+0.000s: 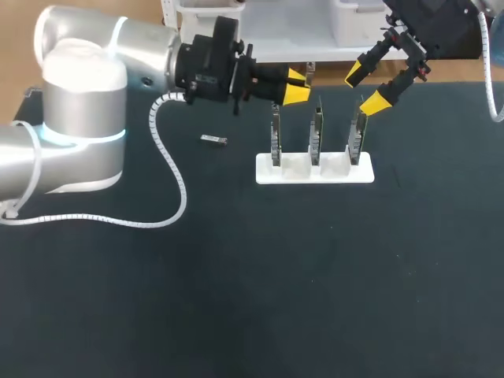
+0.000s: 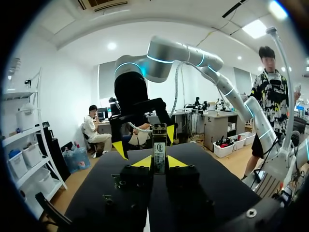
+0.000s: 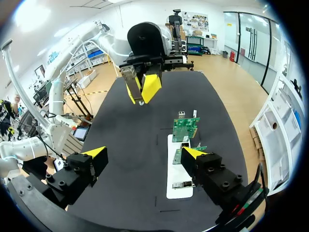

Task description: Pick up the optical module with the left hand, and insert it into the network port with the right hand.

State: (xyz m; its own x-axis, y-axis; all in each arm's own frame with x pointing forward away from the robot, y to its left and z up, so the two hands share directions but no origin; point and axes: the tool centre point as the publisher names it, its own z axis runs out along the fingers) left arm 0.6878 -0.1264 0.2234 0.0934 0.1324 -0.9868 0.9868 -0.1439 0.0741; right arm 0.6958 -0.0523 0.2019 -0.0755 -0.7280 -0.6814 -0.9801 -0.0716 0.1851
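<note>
left claw (image 2: 159, 163) is clamped on the optical module (image 2: 159, 147), upright between its tips. right claw (image 1: 365, 87) stands wide apart, opposite, with network cards (image 1: 316, 135) beneath it. handover: seat right fingers squarely on the module's free end before left releases.

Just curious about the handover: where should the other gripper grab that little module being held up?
Likely the free end of the optical module, sticking out past the yellow tips of the left gripper. The open right gripper should come head-on and close across its narrow sides.
</note>
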